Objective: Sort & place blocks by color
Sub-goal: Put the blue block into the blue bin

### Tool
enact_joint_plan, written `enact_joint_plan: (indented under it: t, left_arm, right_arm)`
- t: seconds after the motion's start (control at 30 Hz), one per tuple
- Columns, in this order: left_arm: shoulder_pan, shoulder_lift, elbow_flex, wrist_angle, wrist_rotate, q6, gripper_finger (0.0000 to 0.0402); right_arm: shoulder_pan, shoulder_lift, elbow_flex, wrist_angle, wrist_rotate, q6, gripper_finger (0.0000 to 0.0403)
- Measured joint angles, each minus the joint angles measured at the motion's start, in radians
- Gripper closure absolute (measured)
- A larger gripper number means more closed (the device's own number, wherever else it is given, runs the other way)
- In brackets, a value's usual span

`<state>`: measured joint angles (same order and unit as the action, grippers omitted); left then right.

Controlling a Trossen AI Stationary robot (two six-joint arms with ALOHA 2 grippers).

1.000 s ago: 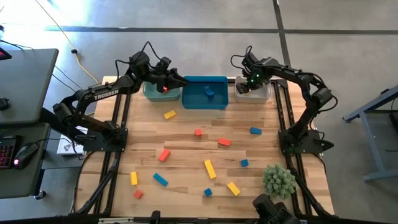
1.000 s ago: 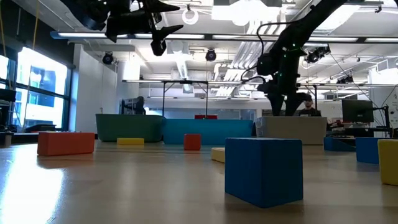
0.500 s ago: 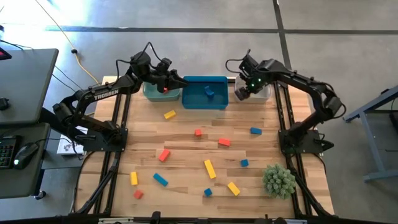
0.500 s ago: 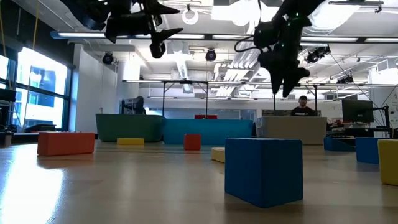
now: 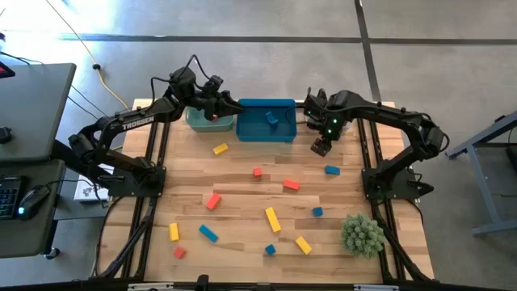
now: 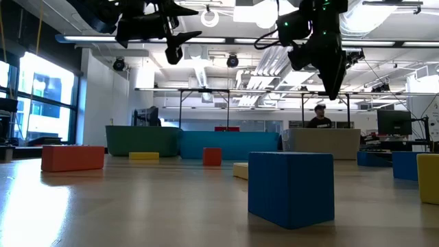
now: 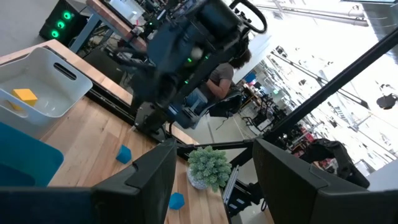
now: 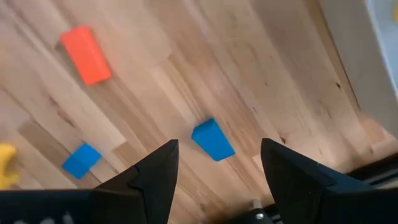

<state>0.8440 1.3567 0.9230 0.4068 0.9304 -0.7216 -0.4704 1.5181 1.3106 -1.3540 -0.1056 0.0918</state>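
— High view: what changed?

— My right gripper [image 5: 321, 146] has swung off the pale grey plastic bin [image 5: 342, 121] at twelve o'clock toward the wooden table [image 5: 242, 190]; I judge that drop done. My left gripper [image 5: 216, 107] hangs over the teal bin [image 5: 197, 121].

— Low view?

— Both ride high; small coloured blocks [image 6: 291, 186] lie scattered.

— Left wrist?

— Fingers spread, empty; one yellow block [image 7: 25, 96] binned.

— Right wrist?

— Released, nothing between the fingers. A blue wedge-like block [image 8: 212, 139] lies ahead at twelve o'clock: probably my next pick.
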Motion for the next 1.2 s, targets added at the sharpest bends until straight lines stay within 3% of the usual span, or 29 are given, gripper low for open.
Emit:
enact_joint_plan:
  t: [0.17, 0.5, 1.2]
  left_arm:
    - [0.000, 0.000, 0.000, 0.000, 0.000, 0.000, 0.0200]
    - [0.000, 0.000, 0.000, 0.000, 0.012, 0.000, 0.0200]
    - [0.000, 0.000, 0.000, 0.000, 0.013, 0.019, 0.0200]
  right_arm:
    - [0.079, 0.005, 0.000, -0.001, 0.062, -0.029, 0.0187]
    - [0.173, 0.119, -0.001, -0.051, 0.085, -0.075, 0.0187]
    - [0.179, 0.426, -0.001, -0.115, 0.122, -0.070, 0.0187]
